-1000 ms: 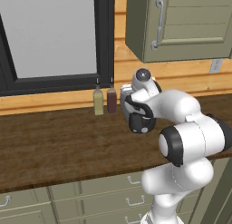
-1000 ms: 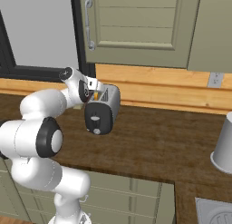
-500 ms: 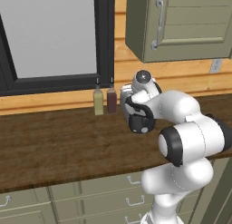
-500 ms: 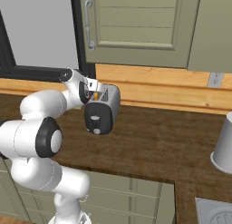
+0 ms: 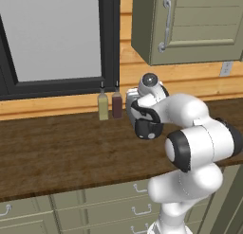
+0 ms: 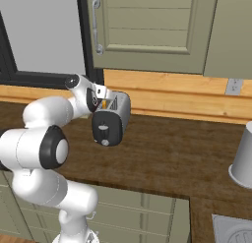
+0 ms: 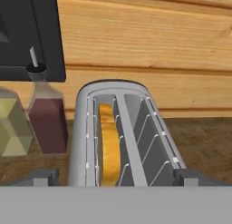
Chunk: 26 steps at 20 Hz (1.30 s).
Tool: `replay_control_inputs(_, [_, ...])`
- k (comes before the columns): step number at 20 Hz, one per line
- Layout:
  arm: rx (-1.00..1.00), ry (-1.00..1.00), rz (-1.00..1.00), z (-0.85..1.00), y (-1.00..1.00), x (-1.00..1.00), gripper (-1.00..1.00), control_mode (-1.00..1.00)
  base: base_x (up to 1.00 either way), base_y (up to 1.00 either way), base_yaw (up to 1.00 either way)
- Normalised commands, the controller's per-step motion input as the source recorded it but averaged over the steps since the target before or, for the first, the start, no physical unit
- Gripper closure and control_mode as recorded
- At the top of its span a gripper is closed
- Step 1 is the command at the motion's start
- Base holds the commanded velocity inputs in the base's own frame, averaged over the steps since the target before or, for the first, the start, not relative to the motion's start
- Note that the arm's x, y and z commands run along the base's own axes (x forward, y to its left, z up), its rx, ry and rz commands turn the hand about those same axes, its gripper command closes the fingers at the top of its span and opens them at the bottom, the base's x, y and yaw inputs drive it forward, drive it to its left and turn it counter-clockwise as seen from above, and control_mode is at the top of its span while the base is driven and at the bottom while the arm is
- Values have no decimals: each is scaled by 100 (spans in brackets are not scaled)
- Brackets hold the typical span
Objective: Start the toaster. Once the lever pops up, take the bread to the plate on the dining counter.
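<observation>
Two bottles (image 7: 31, 123) just beside the toaster (image 7: 122, 137) (right side free).

Silver-white toaster (image 7: 118, 132) with pale grey slots and a black end panel (image 6: 106, 130). Tan-yellow bread (image 7: 108, 146) in the left slot, between the fingers. Beyond, left of the toaster: dark red bottle (image 7: 46, 121), pale yellow-green bottle (image 7: 10, 128). Dark brown wood-grain worktop (image 5: 61, 155), light orange planks (image 7: 149, 51) behind, green-grey drawers (image 5: 95, 204) below.

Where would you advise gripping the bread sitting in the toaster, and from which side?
Grip the bread by its exposed top edge, coming from above. It stands on edge in the left slot of the toaster, whose walls cover its faces. The open gripper should probably straddle its broad faces.
</observation>
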Motion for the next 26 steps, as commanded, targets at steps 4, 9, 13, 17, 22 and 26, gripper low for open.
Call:
replay_control_inputs(4, [0, 0, 0, 0, 0, 16, -100, -100, 0, 0, 0])
replay_control_inputs(9, [0, 0, 0, 0, 0, 11, -100, -100, 0, 0, 0])
replay_control_inputs(13, [0, 2, 0, -2, 0, 3, -100, -100, 0, 0, 0])
replay_control_inputs(17, [0, 4, 0, -7, 0, 0, -100, -100, 0, 0, 0])
replay_control_inputs(22, [2, 10, 0, -6, 0, 0, -100, -100, 0, 0, 0])
replay_control_inputs(26, [4, 11, 0, -12, 0, 0, -100, -100, 0, 0, 0])
